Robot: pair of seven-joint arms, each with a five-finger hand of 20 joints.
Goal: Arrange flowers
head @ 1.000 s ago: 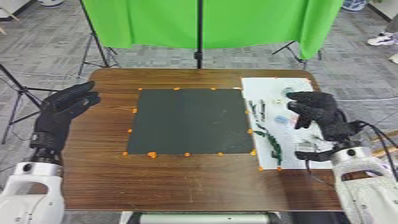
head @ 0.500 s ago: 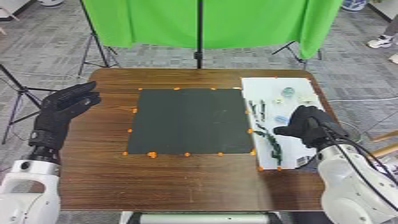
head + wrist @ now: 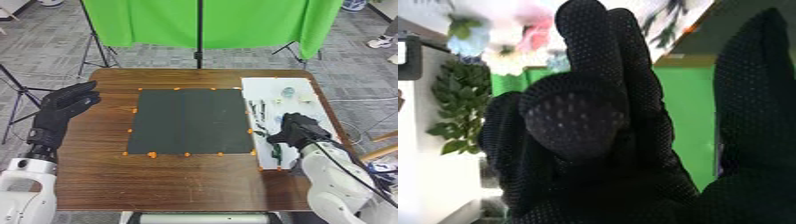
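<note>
"What's nearest?"

"A leafy sprig (image 3: 276, 153) on the white sheet (image 3: 263, 90), probably for easy reach. My right hand (image 3: 297, 127) is at its far end, fingers closed."

"Beyond?"

"The dark mat (image 3: 191, 120), likely for arranging; my left hand (image 3: 67, 102), loose, leaving it free; pale flowers (image 3: 306, 98) farther up the sheet."

Table (image 3: 178, 192): brown, wood-grained. Mat (image 3: 191, 120): dark grey. Sheet (image 3: 265, 87): white. Curtain (image 3: 151, 25): plain green. Floor (image 3: 49, 50): mottled grey. Left hand (image 3: 62, 105) and right hand (image 3: 298, 127): black (the latter speckled with small pale dots). Blooms: pink flower (image 3: 536, 36), pale blue flower (image 3: 469, 44). Leaves (image 3: 457, 95): green.
</note>
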